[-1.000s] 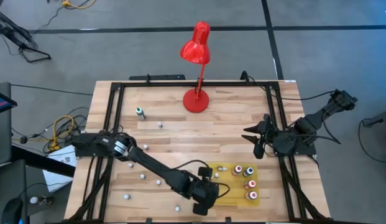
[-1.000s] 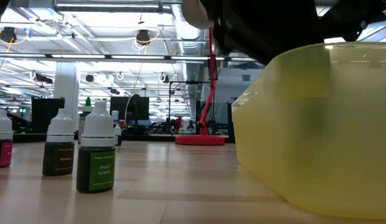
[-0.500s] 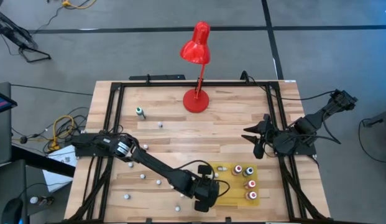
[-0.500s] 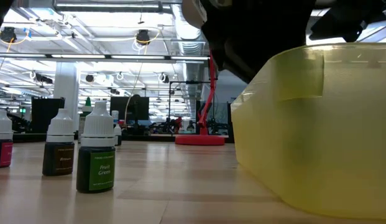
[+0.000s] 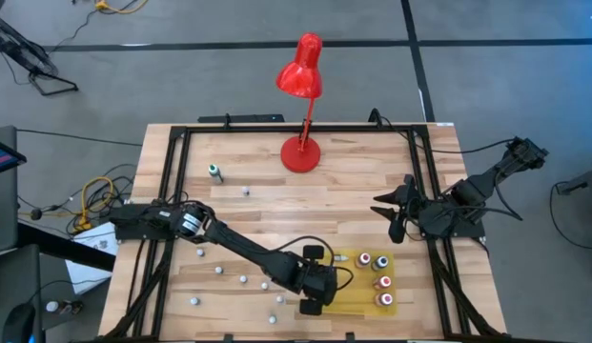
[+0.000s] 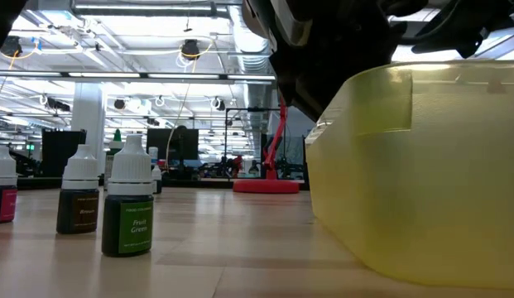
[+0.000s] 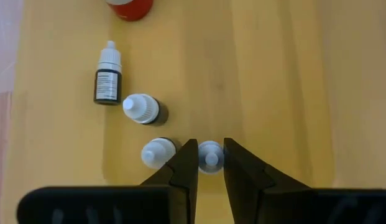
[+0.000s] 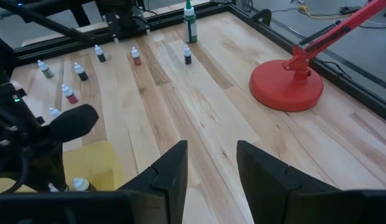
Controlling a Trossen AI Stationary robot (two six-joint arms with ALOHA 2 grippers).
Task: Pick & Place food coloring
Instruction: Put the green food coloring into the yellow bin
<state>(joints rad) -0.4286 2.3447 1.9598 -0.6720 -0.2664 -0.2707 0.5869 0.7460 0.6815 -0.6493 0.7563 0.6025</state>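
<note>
Bottles of food coloring (image 5: 375,271) stand in a cluster on the yellow tray (image 5: 354,301) at the near right of the table, pale caps up, with one more lying on its side at the tray's far edge. Others stand scattered on the bare wood to the left, and a green-labelled one (image 6: 128,207) shows close in the low view. Each is small, light and rigid, a smooth plastic cylinder that tips easily and could slip; the surest hold looks to be across the body just under the cap, or on the narrow cap itself, taken squarely from above.

Over the tray's left part the left gripper (image 7: 210,163) points down with its jaws a narrow gap apart, and a white-capped bottle (image 7: 210,154) sits in that gap. From the wrist view the fingers (image 7: 184,168) seem closed on the cap from both sides, holding the bottle, though the angle makes contact hard to judge. Another capped bottle (image 7: 158,152) stands touching the outside of one finger.

At the table's right edge the right gripper (image 8: 211,167) waits, its jaws apart and holding nothing
</note>
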